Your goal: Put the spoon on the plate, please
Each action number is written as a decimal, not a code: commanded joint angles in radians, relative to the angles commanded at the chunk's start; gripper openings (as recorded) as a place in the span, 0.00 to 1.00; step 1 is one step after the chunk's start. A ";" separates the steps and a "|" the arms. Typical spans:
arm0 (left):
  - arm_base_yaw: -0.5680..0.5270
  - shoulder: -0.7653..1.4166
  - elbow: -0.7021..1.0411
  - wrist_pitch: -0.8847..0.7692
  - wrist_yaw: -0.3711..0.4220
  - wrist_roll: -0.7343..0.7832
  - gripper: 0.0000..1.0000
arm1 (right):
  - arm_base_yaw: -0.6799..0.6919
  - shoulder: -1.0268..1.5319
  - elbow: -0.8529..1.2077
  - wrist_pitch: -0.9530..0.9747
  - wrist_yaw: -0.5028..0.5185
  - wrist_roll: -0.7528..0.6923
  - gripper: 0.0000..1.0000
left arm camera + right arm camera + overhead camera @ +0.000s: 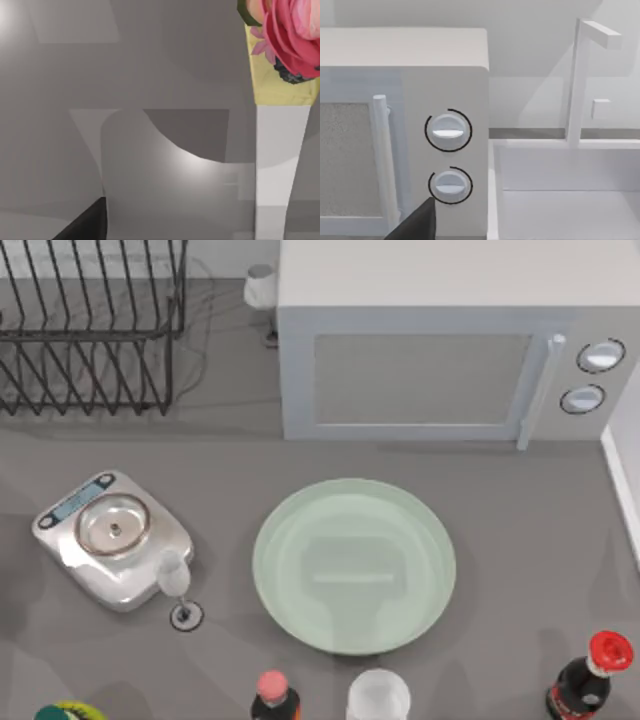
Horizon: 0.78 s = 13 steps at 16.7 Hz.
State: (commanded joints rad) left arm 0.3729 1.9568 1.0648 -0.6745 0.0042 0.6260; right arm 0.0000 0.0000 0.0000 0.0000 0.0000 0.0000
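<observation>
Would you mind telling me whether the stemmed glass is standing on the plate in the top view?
No, the stemmed glass stands on the table beside the kitchen scale, well apart from the plate.

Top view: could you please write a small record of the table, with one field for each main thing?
plate: pale green, middle of the table, nothing lying on it
kitchen scale: silver, left of the plate
stemmed glass: clear, at the scale's near corner
microwave: behind the plate, door shut
dish rack: back left
</observation>
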 joint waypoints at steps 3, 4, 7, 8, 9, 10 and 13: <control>0.000 0.000 0.000 0.000 0.000 0.000 0.92 | 0.000 0.000 0.000 0.000 0.000 0.000 1.00; 0.000 0.000 0.000 0.000 0.000 0.000 0.85 | 0.000 0.000 0.000 0.000 0.000 0.000 1.00; 0.000 0.000 0.000 0.000 0.000 0.000 0.62 | 0.000 0.000 0.000 0.000 0.000 0.000 1.00; 0.000 0.000 0.000 0.000 0.000 0.000 0.55 | 0.000 0.000 0.000 0.000 0.000 0.000 1.00; 0.000 0.000 0.000 0.000 0.000 0.000 0.47 | 0.000 0.000 0.000 0.000 0.000 0.000 1.00; 0.000 0.000 0.000 0.000 0.000 0.000 0.40 | 0.000 0.000 0.000 0.000 0.000 0.000 1.00; 0.000 0.000 0.000 0.000 0.000 0.000 0.17 | 0.000 0.000 0.000 0.000 0.000 0.000 1.00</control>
State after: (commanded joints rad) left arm 0.3729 1.9568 1.0648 -0.6745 0.0042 0.6260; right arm 0.0000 0.0000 0.0000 0.0000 0.0000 0.0000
